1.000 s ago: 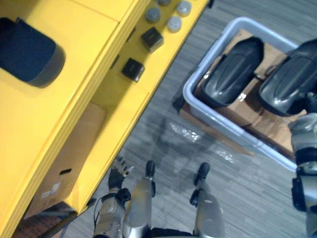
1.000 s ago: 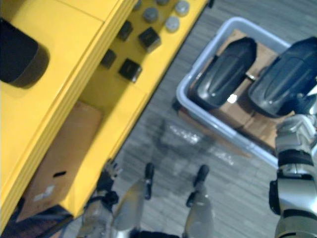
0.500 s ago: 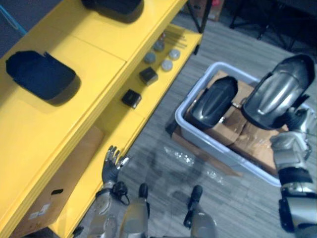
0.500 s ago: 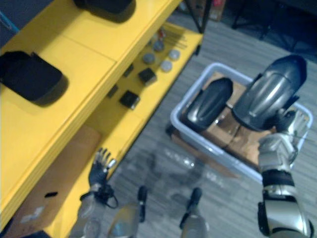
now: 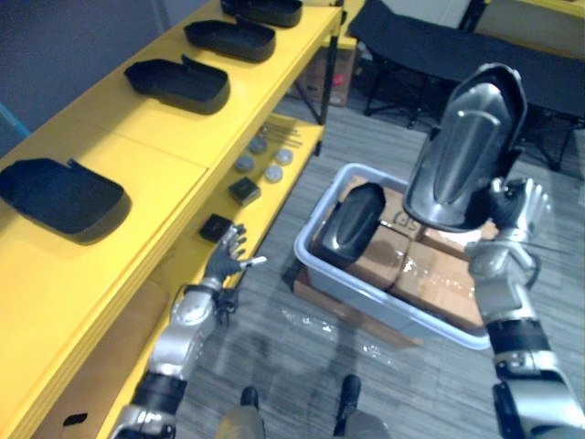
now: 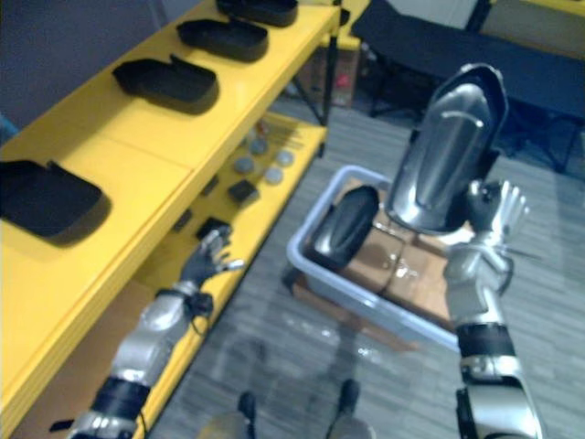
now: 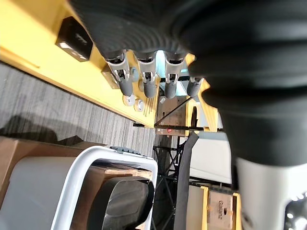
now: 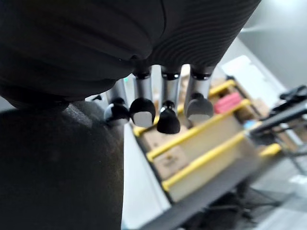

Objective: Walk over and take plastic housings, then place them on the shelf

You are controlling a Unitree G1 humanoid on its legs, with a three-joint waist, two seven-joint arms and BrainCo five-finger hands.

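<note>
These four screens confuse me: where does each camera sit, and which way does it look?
Left eye view: on the head, looking down at the yellow shelf, grey bin, open left hand and right hand holding the raised housing.
Right eye view: beside it; same scene, slightly offset.
Left wrist view: on the left wrist, looking along its fingers at shelf and bin.
Right wrist view: on the right wrist, looking past its fingers and the housing.
Shared: eye views and left wrist view all show the bin.
</note>
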